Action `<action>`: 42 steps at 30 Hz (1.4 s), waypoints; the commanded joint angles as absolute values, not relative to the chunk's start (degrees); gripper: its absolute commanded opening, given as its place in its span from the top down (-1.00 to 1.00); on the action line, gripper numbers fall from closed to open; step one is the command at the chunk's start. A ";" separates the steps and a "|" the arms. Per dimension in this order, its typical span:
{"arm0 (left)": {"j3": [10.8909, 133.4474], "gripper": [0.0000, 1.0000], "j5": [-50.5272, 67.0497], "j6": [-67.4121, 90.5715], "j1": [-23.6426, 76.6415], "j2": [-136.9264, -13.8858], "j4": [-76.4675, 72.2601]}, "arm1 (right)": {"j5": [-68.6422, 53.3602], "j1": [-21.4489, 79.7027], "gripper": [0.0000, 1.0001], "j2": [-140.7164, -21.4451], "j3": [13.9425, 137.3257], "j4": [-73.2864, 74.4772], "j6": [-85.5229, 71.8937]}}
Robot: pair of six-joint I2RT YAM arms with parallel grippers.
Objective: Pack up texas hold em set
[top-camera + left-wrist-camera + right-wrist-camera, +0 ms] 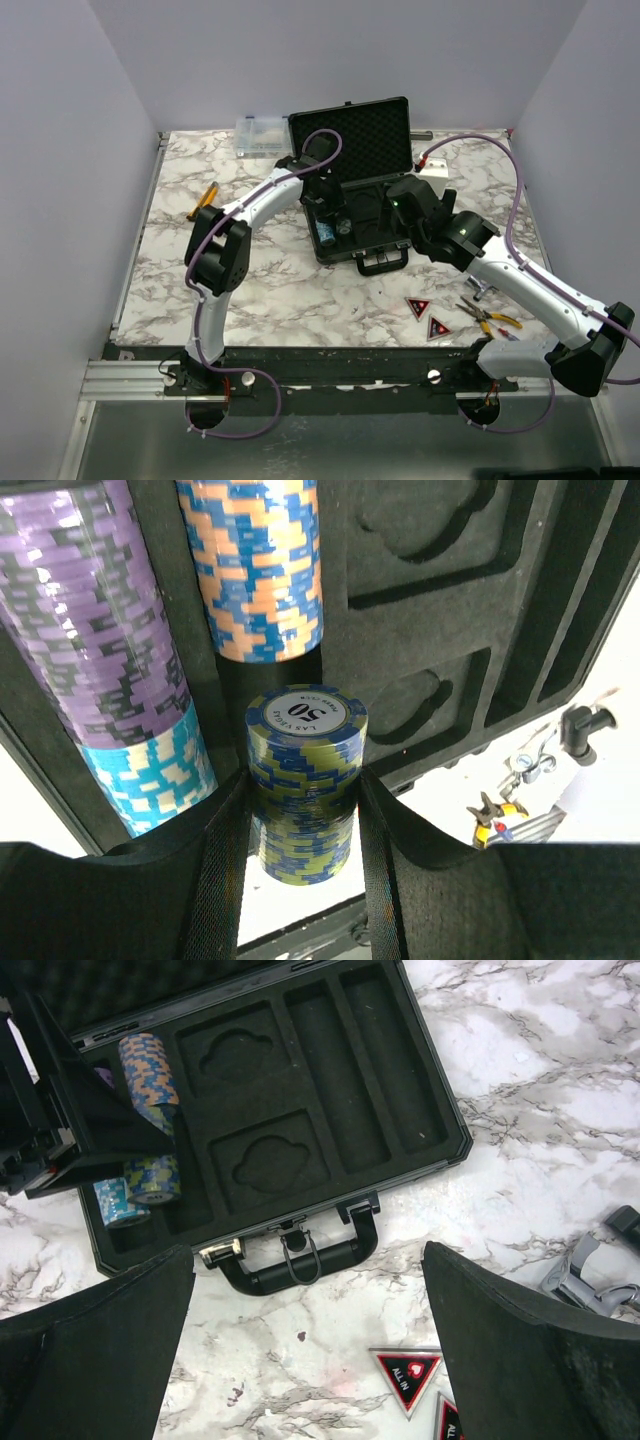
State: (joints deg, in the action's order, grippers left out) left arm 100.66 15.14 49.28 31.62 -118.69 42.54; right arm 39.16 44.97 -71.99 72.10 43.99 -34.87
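I see a white-and-grey marble-patterned tabletop (290, 300) boxed in by plain pale lavender-grey walls (60, 150) at left, back and right. Light is even and soft, with no hard shadows. A silver aluminium rail (120, 378) runs along the near edge, with a dull grey metal surface (330, 450) below it.

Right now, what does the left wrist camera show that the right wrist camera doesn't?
Only the left wrist view shows the 50 printed on the chip stack pinched in the left hand, and the pliers. Only the right wrist view shows the case handle and the red triangles. Both show the foam tray, the blue-orange stack and that pinched stack.
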 commanded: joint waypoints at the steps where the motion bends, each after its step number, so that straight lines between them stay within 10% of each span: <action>1: 106.10 1.00 11.52 49.02 31.82 -120.33 45.02 | 40.12 44.73 -1.00 -71.63 72.51 43.68 -34.69; 42: 115.36 0.81 10.07 49.41 32.04 -126.01 51.68 | 40.91 44.73 -1.00 -69.69 71.10 42.66 -33.23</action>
